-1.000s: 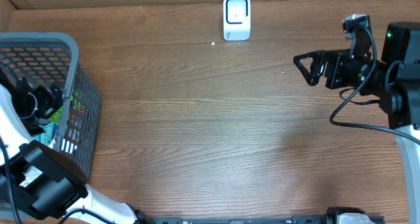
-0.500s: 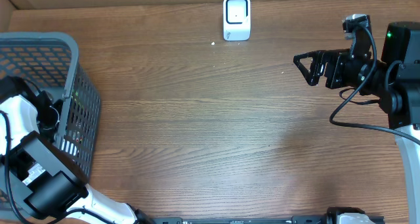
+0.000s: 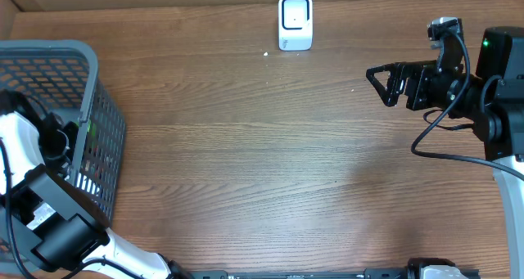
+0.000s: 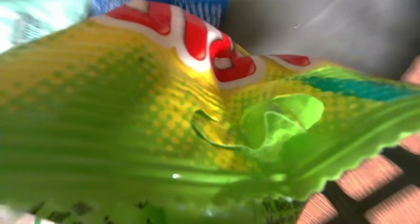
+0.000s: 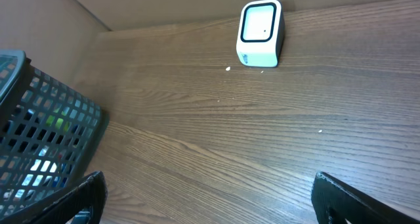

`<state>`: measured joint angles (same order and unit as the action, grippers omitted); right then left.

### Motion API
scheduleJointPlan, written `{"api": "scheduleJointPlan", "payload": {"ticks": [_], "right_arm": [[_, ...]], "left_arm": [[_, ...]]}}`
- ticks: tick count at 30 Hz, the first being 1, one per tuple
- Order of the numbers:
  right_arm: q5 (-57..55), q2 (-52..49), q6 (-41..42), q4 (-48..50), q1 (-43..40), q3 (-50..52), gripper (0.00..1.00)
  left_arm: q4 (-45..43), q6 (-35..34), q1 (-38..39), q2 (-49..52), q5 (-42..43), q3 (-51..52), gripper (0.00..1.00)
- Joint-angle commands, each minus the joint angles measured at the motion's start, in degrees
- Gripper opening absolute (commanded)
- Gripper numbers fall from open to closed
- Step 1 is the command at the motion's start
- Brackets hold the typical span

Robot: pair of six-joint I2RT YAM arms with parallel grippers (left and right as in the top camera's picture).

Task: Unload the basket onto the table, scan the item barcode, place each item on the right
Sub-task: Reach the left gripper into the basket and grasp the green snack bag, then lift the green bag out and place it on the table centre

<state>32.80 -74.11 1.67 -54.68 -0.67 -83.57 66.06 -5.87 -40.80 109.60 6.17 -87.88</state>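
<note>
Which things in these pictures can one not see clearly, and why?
Left fingers: overhead, hidden under the left arm inside the basket; left wrist, the packet fills the frame, so a grip is unconfirmed.
Packet barcode: left wrist, none visible; print blurred, cut by edges.
Other basket contents: overhead, behind the mesh.
</note>
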Motion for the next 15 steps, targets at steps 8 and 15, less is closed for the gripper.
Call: {"api": "scheduleJointPlan", "payload": {"ticks": [8, 15], "right_arm": [[0.15, 0.68, 0.0, 0.26, -0.09, -1.53, 1.0], [0.15, 0.68, 0.0, 0.28, -0.09, -1.53, 1.0]], "left_arm": [[16.79, -0.57, -0.07, -0.61, -0.57, -28.46, 0.04], [29.49, 7.87, 0.02, -0.66, 14.43, -48.06, 0.04]]}}
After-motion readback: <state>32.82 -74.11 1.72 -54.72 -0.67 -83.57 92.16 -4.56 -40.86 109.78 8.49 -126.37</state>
